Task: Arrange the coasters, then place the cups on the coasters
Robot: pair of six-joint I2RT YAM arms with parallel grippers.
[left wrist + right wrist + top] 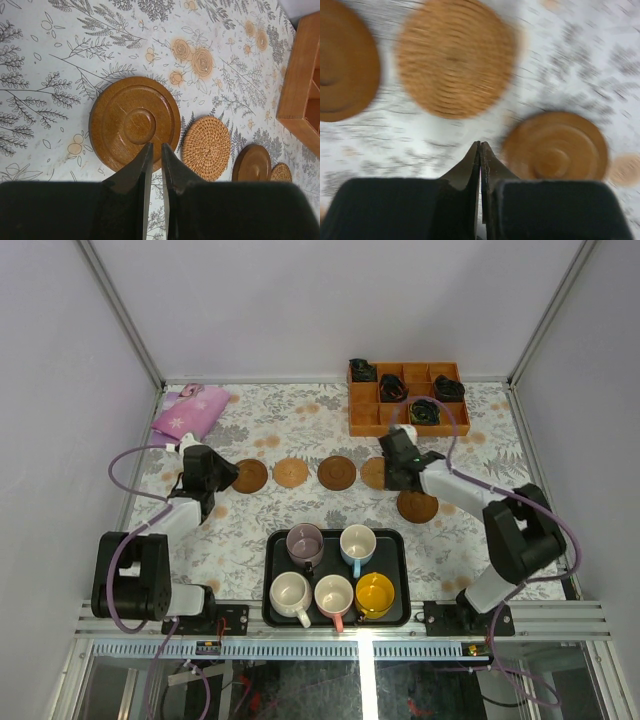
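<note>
Closest to the camera, five cups (333,594) are seated in the black tray (403,570); none has yet been set on a coaster. Beyond the tray four coasters (291,473) are lined up in a row, while a stray coaster (417,506) is left just off the tray's far right corner. The left pincer (155,150) is barely parted and empty, tips at the rim of the dark coaster (134,122) beyond the tray's left side. The right pincer (480,147) is shut on nothing beside the stray coaster. If that thin disc is nudged by closed tips, it could be overridden or driven onto its woven neighbour (455,57), which is partly hidden from above by the right arm. Farther beyond the tray an orange box (365,420) and a pink pouch (188,412) are seen.
</note>
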